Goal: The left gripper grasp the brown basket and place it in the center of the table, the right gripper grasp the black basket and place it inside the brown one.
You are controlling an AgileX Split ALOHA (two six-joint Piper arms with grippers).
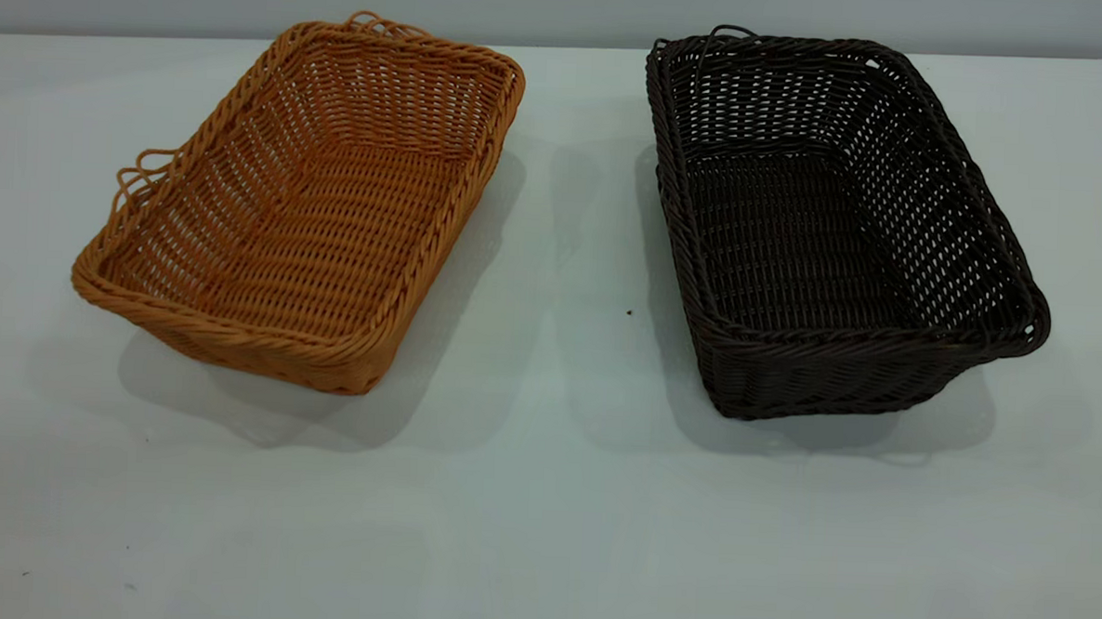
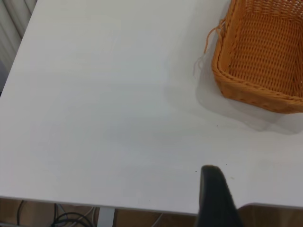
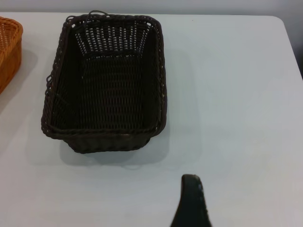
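Exterior view: both baskets are seen side by side on the table [image 1: 543,495], well apart; neither arm is seen here.
Left wrist view: a table edge is shown, with cables and a table leg on the floor below it, which the other views do not show; one dark finger of the left gripper [image 2: 215,198] is seen well above the table near that edge.
Right wrist view: one dark finger of the right gripper [image 3: 191,203] is shown above bare table, near the black basket but apart from it.
Gripper state: whether either pair of fingers is spread or pressed together cannot be told; nothing is held.
Brown basket [image 1: 305,196]: orange-tan wicker, shallow, rectangular, braided rim, thin loop handles; it is set at the exterior view's left, turned at an angle, empty.
Black basket [image 1: 833,229]: very dark weave, open-work sides, braided rim, a thin loop at the far end; it is set at the right, empty.
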